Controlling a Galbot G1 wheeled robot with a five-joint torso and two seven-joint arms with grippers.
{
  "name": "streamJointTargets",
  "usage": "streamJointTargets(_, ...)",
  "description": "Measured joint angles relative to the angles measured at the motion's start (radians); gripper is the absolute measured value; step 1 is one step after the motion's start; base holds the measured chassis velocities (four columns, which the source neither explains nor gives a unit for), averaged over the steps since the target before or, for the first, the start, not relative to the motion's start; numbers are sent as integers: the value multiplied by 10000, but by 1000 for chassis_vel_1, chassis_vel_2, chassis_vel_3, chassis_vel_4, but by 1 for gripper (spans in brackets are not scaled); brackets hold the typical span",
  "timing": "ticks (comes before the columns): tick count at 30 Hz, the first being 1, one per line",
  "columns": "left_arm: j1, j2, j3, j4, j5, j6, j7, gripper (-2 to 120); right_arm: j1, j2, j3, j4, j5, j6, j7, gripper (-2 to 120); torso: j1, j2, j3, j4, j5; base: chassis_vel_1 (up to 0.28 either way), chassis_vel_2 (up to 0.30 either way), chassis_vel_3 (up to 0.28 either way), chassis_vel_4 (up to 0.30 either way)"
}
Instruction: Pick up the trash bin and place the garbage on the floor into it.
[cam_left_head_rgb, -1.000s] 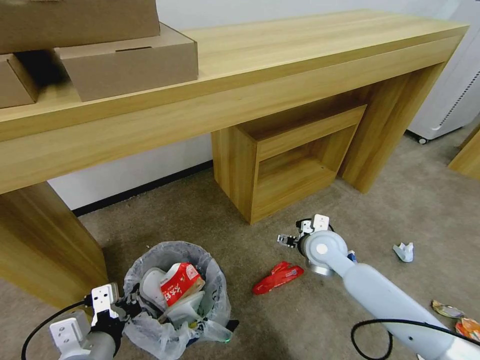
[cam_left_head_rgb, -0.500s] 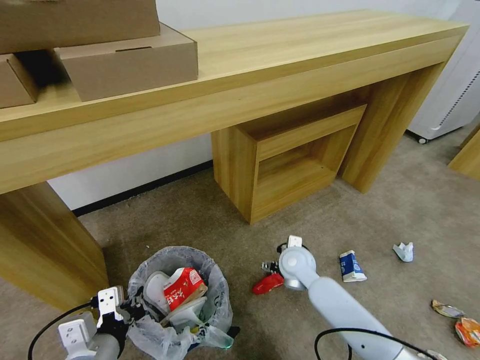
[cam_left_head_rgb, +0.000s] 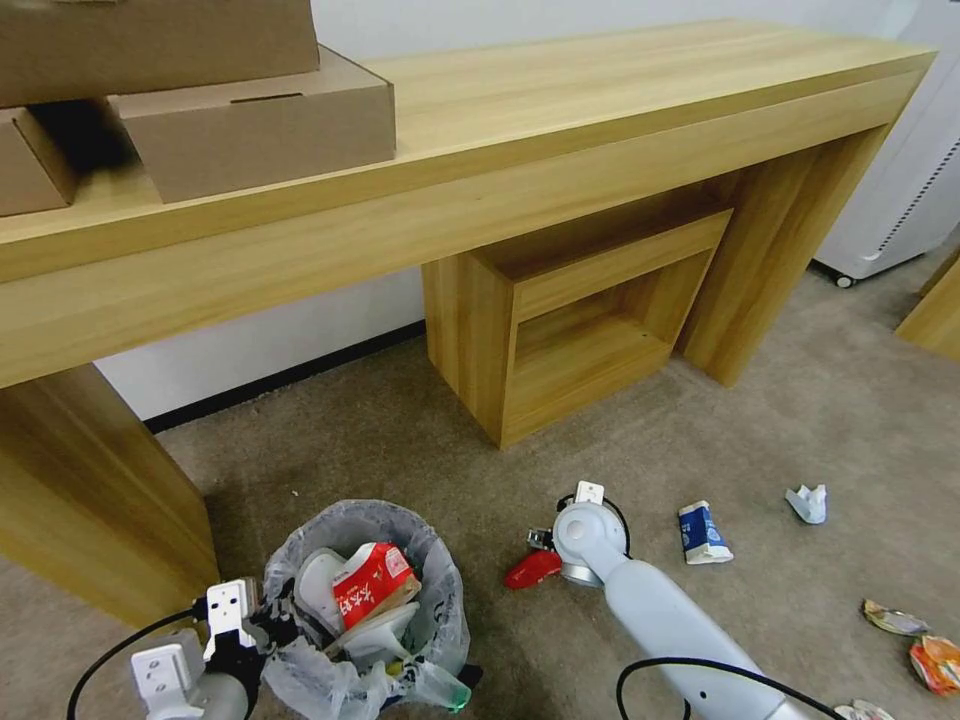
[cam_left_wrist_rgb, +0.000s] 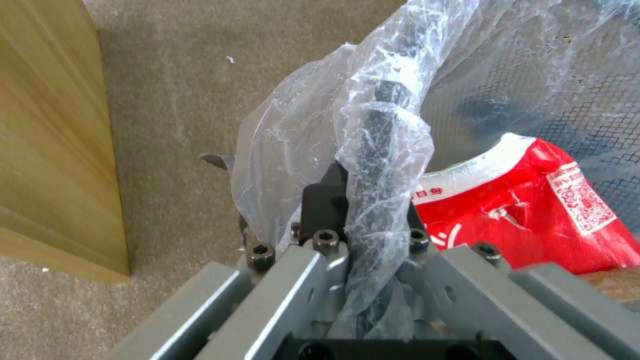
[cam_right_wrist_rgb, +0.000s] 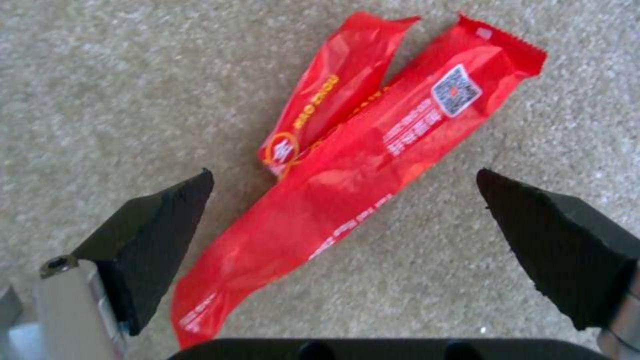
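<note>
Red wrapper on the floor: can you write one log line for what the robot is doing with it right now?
right gripper: open, fingers either side of red wrapper on carpet | left gripper: shut on trash bin rim | carton, crumpled paper: on floor

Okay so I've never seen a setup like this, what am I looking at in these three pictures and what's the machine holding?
It is a two-armed robot on wheels. The wide picture comes from its head; the other two come from cameras on its wrists. The left gripper is shut on the bag-lined rim of the trash bin, which already has a red-and-white carton inside. The right gripper is open, its fingers either side of a red wrapper on the carpet. A blue-white carton and crumpled paper lie nearby.
</note>
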Motion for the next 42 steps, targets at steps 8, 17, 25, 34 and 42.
streamJointTargets(8, -17, -3, 269, 93, 141, -58, -32, 0, -226, -93, 247, -203, -469, 183, -398, 100, 0, 0, 0, -1, 0, 0, 0, 0, 0)
streamJointTargets(17, -156, 192, 188, -34, -437, -75, -198, 0, -203, 102, 367, -571, -784, 339, -750, 100, 1, 0, 0, -1, 0, 0, 0, 0, 0)
streamJointTargets(25, -211, 428, -66, -211, -1074, -137, -428, 0, -136, 326, 368, -1045, -1319, 520, -1130, 100, 1, 0, 0, -1, -1, 0, 0, 0, 0)
streamJointTargets(34, -77, 409, 59, -278, -889, -180, -417, 0, -146, 452, 371, -1641, -1992, 760, -1654, 93, 1, 0, 0, 0, 0, 0, 0, 0, 0)
streamJointTargets(42, 56, 267, 275, -294, -455, -251, -289, 0, -199, 464, 352, -1803, -2303, 965, -1788, 65, 1, 0, 0, 0, 0, 0, 0, 0, 0)
